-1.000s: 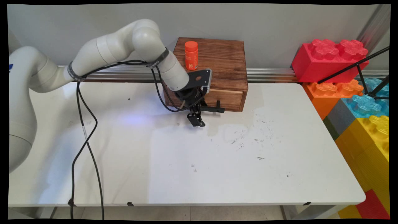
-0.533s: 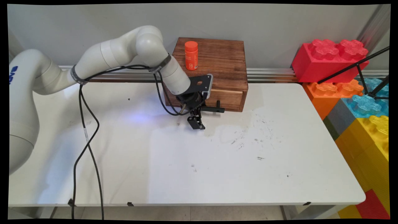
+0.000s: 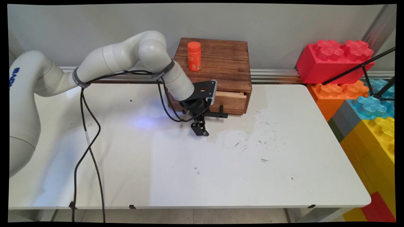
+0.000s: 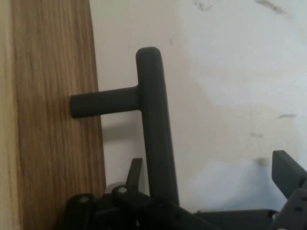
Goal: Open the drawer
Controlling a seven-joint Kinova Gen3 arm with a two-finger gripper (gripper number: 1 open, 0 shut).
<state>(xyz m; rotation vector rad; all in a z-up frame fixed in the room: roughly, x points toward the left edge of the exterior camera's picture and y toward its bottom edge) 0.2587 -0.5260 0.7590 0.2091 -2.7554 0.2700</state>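
A brown wooden box (image 3: 224,60) stands at the table's back, with an orange bottle (image 3: 193,56) upright on its top. Its drawer (image 3: 233,101) sticks out a little, and a strip of pale wood shows above its front. My gripper (image 3: 202,123) is at the drawer's black T-shaped handle (image 3: 220,114), low over the table. In the hand view the handle's bar (image 4: 152,110) runs down between my fingers, close against the left one (image 4: 135,168), while the right one (image 4: 288,168) stands far off. The gripper (image 4: 211,168) is open. The drawer front (image 4: 53,120) fills the left side.
Big red (image 3: 334,60), orange (image 3: 336,93), blue (image 3: 372,105) and yellow (image 3: 378,138) toy bricks are stacked past the table's right edge. A black tripod leg (image 3: 356,67) crosses them. Black cables (image 3: 86,132) hang from the arm to the near left edge.
The drawer has slid out a little towards the near side. The gripper and the handle have moved the same way together.
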